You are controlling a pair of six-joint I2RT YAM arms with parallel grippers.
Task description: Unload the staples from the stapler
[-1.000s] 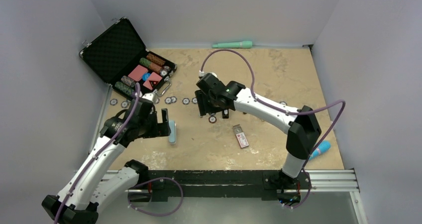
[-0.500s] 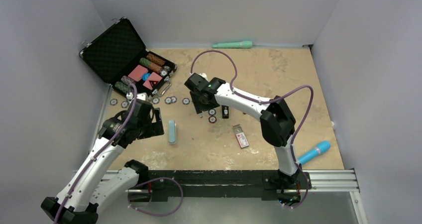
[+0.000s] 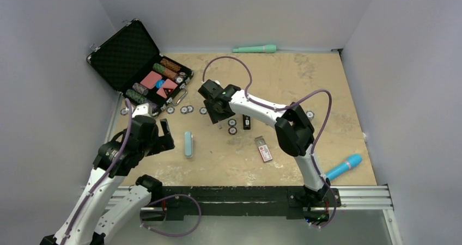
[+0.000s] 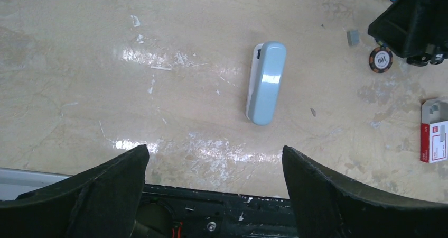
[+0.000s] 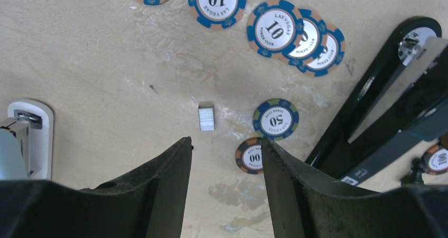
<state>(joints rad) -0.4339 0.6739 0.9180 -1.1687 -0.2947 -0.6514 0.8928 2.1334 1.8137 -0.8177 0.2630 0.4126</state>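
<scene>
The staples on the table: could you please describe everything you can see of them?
The staples form one tiny silver-grey strip, metallic-looking with fine ridges across it. It lies flat on the beige table, out of the black stapler and apart from the 50 chip beside it. Only the table touches it; the right end effector is open, just short of it.

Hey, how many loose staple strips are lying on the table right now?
1. The staples lie on the table just ahead of the right hand, close beside a green 50 chip. Others may be hidden from view.
</scene>
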